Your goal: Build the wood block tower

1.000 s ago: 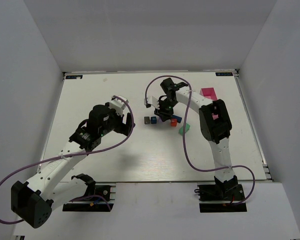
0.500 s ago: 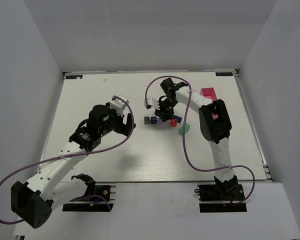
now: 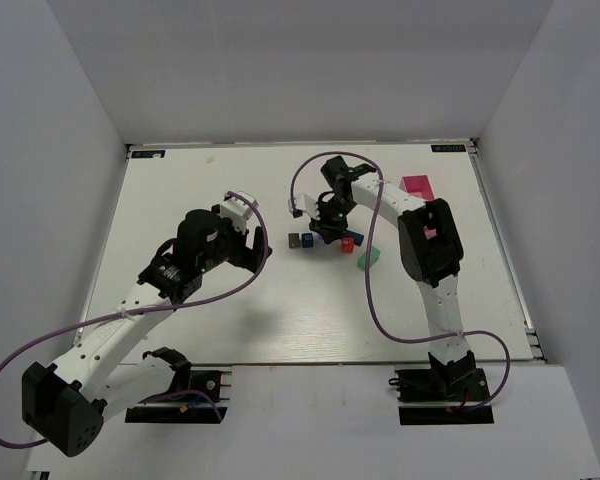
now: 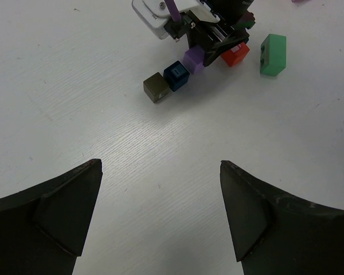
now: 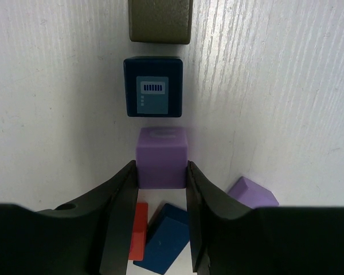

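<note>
The wood block tower's pieces lie loose at mid-table. A dark grey cube (image 3: 294, 241) (image 5: 160, 20) and a dark blue cube (image 3: 307, 242) (image 5: 153, 87) sit side by side in a row. My right gripper (image 3: 325, 230) (image 5: 160, 175) is shut on a purple cube (image 5: 161, 157) (image 4: 194, 58), held low right beside the blue cube. Under its fingers lie a red block (image 5: 139, 229) (image 3: 348, 241), a blue block (image 5: 167, 238) and a second purple block (image 5: 252, 192). A green block (image 3: 369, 258) (image 4: 273, 54) lies apart. My left gripper (image 4: 160, 166) (image 3: 252, 245) hangs open and empty, left of the row.
A pink tray (image 3: 417, 187) stands at the back right, behind the right arm. White walls enclose the table on three sides. The right arm's purple cable (image 3: 372, 290) loops over the table near the green block.
My right gripper has stayed put with the purple cube, beside the blue cube. The left arm has stayed put.
</note>
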`<action>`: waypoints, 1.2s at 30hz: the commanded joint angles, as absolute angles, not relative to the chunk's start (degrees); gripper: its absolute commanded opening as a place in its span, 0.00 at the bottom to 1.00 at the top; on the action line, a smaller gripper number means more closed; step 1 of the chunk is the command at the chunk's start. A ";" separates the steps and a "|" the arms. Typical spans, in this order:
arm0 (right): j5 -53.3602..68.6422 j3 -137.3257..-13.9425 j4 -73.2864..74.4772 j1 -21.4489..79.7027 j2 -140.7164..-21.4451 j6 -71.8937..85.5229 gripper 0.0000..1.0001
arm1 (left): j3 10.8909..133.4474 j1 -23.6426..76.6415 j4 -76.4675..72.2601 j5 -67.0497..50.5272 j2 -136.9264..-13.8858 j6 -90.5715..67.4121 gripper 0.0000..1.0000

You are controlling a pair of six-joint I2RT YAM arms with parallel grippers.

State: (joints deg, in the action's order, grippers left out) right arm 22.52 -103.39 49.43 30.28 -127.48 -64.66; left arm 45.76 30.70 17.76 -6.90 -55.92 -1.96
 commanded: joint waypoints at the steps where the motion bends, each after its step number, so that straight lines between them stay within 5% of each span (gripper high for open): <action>1: 23.99 -105.03 50.89 30.67 -127.79 -63.90 0.20 | 47.37 30.41 17.05 -7.91 -54.76 -1.85 0.94; 36: 21.10 -103.89 49.66 31.12 -127.79 -63.28 0.22 | 47.37 30.41 17.05 -7.38 -54.23 -1.85 0.94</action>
State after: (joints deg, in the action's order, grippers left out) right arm 22.20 -103.39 49.28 31.51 -127.48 -63.57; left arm 45.76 30.70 17.76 -6.90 -55.90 -1.96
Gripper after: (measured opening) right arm 0.413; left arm 0.933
